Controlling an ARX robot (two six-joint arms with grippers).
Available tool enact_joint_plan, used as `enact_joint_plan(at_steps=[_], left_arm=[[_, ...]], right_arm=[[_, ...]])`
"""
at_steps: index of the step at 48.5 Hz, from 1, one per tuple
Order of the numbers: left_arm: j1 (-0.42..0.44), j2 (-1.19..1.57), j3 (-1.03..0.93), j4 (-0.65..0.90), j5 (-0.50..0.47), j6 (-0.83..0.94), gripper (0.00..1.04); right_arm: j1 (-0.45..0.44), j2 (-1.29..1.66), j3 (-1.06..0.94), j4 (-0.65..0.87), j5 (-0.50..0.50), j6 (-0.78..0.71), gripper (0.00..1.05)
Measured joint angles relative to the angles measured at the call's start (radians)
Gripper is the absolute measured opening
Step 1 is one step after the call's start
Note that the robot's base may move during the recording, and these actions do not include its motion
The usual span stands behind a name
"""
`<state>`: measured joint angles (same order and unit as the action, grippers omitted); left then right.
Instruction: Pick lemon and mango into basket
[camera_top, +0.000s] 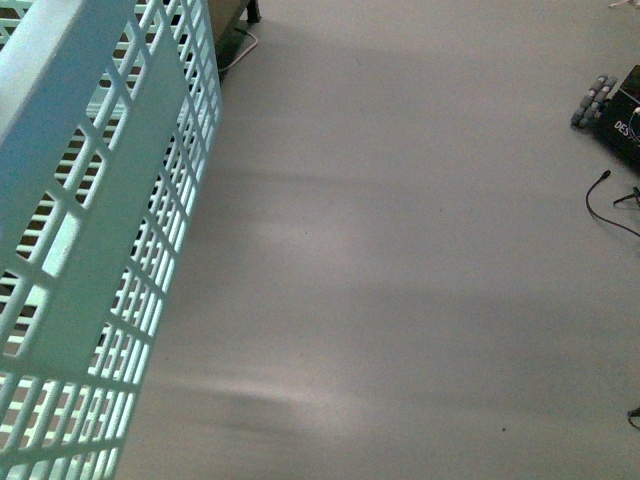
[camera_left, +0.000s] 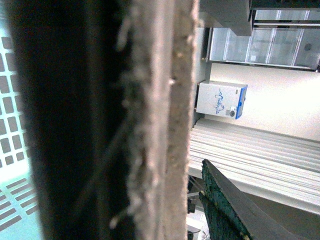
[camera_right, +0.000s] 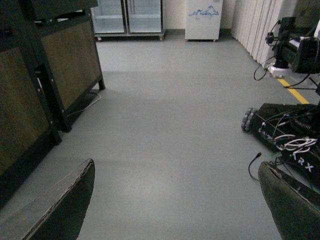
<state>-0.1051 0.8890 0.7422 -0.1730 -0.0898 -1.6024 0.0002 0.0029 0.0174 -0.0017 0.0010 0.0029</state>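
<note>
Lemon, mango not in view; aqua basket (camera_top: 100, 200) close at front-left. Right gripper (camera_right: 180, 210) wide, empty, above grey floor (camera_right: 175, 125). Left gripper (camera_left: 225, 210) mostly cropped: cannot tell spread. Find fruit first; swing clear of basket wall.

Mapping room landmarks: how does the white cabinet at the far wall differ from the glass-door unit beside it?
The white cabinet has a solid front with a blue drawing; the glass-door unit is see-through, showing shelves. The white cabinet is narrower, the glass-door unit wider with two doors. Both stand on the grey floor against the far wall.
</note>
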Motion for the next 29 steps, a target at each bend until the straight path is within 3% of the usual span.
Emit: enact_joint_plan(at_steps=[29], left_arm=[[0.000, 0.000, 0.000, 0.000, 0.000, 0.000, 0.30]], right_arm=[[0.000, 0.000, 0.000, 0.000, 0.000, 0.000, 0.96]])
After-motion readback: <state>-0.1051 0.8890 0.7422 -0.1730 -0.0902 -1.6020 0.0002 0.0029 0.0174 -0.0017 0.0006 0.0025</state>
